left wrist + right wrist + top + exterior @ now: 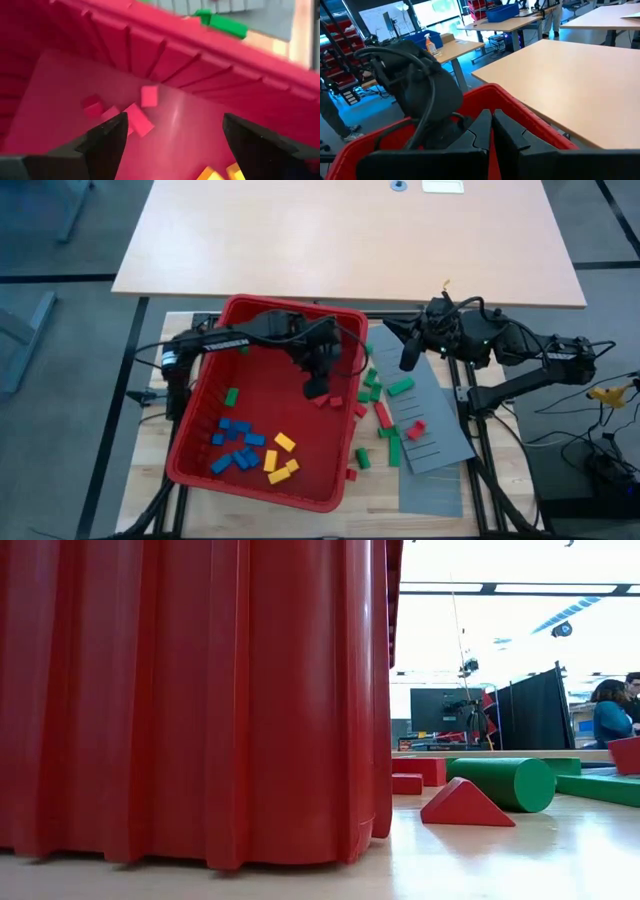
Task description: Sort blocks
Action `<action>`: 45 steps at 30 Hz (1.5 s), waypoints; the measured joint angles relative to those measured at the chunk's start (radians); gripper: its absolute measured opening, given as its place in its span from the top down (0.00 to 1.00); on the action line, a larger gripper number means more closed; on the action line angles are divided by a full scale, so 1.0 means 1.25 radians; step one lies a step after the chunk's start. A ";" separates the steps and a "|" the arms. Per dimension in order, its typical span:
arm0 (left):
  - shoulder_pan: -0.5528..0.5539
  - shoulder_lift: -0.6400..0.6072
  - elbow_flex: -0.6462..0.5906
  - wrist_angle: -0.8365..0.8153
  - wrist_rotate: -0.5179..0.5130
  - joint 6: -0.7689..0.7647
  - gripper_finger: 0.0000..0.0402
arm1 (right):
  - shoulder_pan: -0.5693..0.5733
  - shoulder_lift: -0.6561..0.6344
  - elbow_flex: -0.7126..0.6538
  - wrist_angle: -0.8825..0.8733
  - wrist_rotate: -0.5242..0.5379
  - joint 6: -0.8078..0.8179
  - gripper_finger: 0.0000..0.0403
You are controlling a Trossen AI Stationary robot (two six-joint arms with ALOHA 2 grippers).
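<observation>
No writing reads clearly; pale lettering on the left arm is too small to make out. The left gripper [318,380] hangs inside the red bin [210,395] near its far right wall, fingers spread apart around nothing, red blocks [137,117] on the floor just ahead. The right gripper [409,355], fingers pressed together, hovers beyond the bin's rim over the grey panel [440,430], green blocks [400,387] scattered beside it.

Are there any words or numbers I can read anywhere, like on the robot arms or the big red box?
None can be read.
Left arm: a strip of pale lettering shows in the high view, too small to read.
Whiteboard in the room, right wrist view: marks too blurred to read.
Red bin and the blocks: no writing shows.
</observation>
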 joint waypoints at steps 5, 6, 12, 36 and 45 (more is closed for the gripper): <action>0.023 -0.025 -0.084 0.012 -0.023 0.021 0.23 | 0.000 0.000 0.000 -0.010 -0.010 0.017 1.00; 0.030 -0.027 -0.111 0.024 -0.023 0.019 0.23 | 0.000 0.000 0.000 -0.010 -0.020 0.020 1.00; 0.060 -0.057 -0.309 0.196 0.035 -0.028 0.23 | 0.000 0.000 0.000 -0.017 -0.043 0.030 1.00; 0.089 -0.009 -0.583 0.538 0.044 -0.168 0.23 | 0.000 0.000 0.000 -0.024 -0.042 0.037 1.00; 0.064 0.000 -0.584 0.561 0.044 -0.169 0.17 | 0.000 0.000 0.000 -0.023 -0.042 0.037 1.00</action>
